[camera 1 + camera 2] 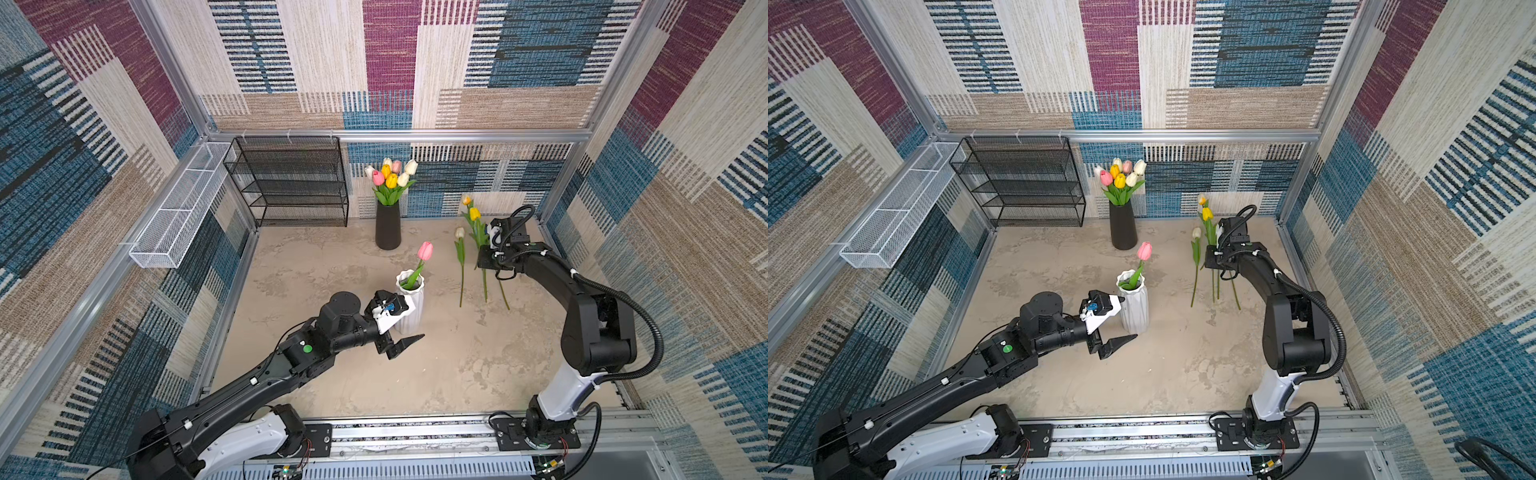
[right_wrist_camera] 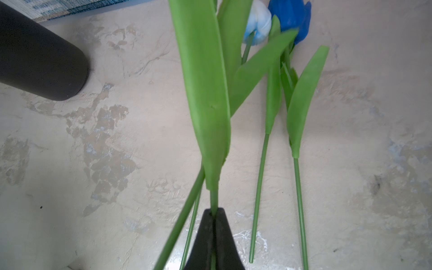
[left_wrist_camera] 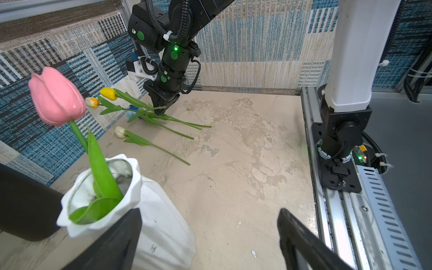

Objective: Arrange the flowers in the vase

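Our right gripper pinches one stem among the flowers lying on the table — pickup step. Left gripper gapes wide beside the white vase; next we'd lift that stem clear, untangled.

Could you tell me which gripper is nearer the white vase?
Left. The left gripper is beside the white vase; the right gripper is apart, shut on a tulip stem.
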### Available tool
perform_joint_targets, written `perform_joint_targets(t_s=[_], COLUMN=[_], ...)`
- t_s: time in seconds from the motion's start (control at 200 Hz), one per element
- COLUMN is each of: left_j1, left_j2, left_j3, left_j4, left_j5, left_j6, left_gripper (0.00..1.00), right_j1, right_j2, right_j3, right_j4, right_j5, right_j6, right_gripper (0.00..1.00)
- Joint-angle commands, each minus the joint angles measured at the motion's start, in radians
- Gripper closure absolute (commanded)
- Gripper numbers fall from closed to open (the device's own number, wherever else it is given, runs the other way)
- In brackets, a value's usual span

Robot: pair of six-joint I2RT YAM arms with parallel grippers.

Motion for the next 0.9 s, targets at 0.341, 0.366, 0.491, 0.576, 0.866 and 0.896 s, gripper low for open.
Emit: perform_joint_targets(t_s=[0.341,0.366,0.491,0.576,0.866,0.896], left_j1=[-0.001,-0.001,-0.001,-0.001,-0.001,-0.001], left_j2=[0.025,0.03,0.059,0.067,0.066,0.066], left_j3=[-0.021,-0.019,0.003,0.01,0.005,0.004], left_j4=[0.08,0.082,0.07,0.071,0.07,0.071], left_j5=[-0.014,-0.012,-0.005,0.001,-0.011,-0.013], left_j6=[-0.033,-0.033,-0.031,-0.037,-0.038,-0.036], left_gripper=[0.07,0.07,0.07,0.07,0.07,0.07], right_j1=[0.003,0.003,0.002,0.001,0.011,0.012], right_j2=[-0.077,-0.079,-0.092,-0.104,-0.064,-0.061], right_j3=[-0.234,-0.239,-0.246,-0.239,-0.256,-0.268], right_j4=[0.051,0.051,0.037,0.032,0.053,0.062], right_j5=[-0.103,-0.105,-0.076,-0.062,-0.084,-0.078], right_j6=[-0.001,0.001,0.006,0.016,0.044,0.048], right_gripper=[0.9,0.84,0.75,0.75,0.77,0.76])
